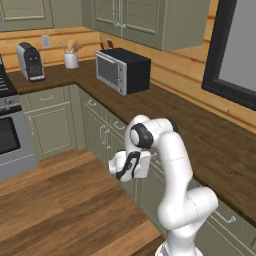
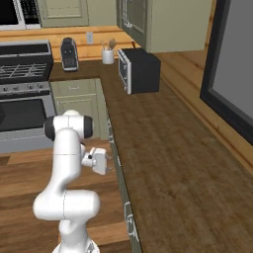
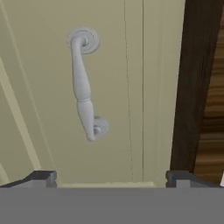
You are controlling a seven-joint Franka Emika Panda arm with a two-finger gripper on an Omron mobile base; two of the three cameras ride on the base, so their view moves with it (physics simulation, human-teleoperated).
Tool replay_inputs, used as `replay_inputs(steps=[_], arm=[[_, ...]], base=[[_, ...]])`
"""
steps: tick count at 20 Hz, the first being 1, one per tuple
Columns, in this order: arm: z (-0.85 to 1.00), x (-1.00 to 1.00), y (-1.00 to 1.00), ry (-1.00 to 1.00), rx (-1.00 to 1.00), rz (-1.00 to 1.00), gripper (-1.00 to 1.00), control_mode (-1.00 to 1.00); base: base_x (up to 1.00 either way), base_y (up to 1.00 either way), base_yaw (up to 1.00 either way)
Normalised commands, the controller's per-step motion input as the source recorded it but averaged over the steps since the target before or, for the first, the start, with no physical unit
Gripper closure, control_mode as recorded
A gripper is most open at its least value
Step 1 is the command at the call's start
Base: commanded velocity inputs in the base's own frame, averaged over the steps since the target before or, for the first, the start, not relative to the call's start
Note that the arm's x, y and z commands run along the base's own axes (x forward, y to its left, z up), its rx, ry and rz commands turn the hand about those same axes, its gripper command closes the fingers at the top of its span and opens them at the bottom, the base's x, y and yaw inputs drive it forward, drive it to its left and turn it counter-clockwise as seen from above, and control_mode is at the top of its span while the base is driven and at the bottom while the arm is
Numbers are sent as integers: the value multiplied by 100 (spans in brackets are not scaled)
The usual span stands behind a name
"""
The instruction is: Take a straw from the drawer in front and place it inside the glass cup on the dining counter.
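The arm folds low in front of the sage-green base cabinets, its hand turned toward a cabinet front just under the edge of the dark wood tabletop (image 1: 210, 140). In the hand view the gripper (image 3: 111, 178) faces the drawer (image 3: 131, 87), whose pale green flat panel front is shut, with the silver handle (image 3: 84, 83) lying ahead of the fingertips (image 3: 41, 177) and a little to one side of the midline; the dark edge of the tabletop runs along the other side of that view. The gripper stands wide open, its two dark tips far apart with nothing between them, and it is not touching the handle. From the left base view the hand (image 1: 129, 166) hangs just beside the cabinet fronts, below the tabletop. Farther along that tabletop sits a black-and-silver microwave (image 1: 121, 70), and in the corner a white utensil holder (image 1: 71, 60) with wooden utensils and a coffee machine (image 1: 30, 61). A stove (image 2: 22, 94) stands on the adjoining wall.
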Motion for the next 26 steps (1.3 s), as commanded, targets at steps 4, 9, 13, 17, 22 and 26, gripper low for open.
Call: replay_inputs(steps=[4,9,13,17,22,26], arm=[[-15,31,-6,-9,0,0,-100,-100],[-12,29,-14,-1,0,0,-100,-100],[-9,40,-17,0,-1,0,-100,-100],[-19,39,-13,0,-2,0,-100,-100],[-36,23,-15,0,-5,0,-100,-100],[-41,5,-24,0,-6,0,-100,-100]], base=[[0,0,0],[0,0,0],[0,0,0],[0,0,0],[0,0,0],[0,0,0]])
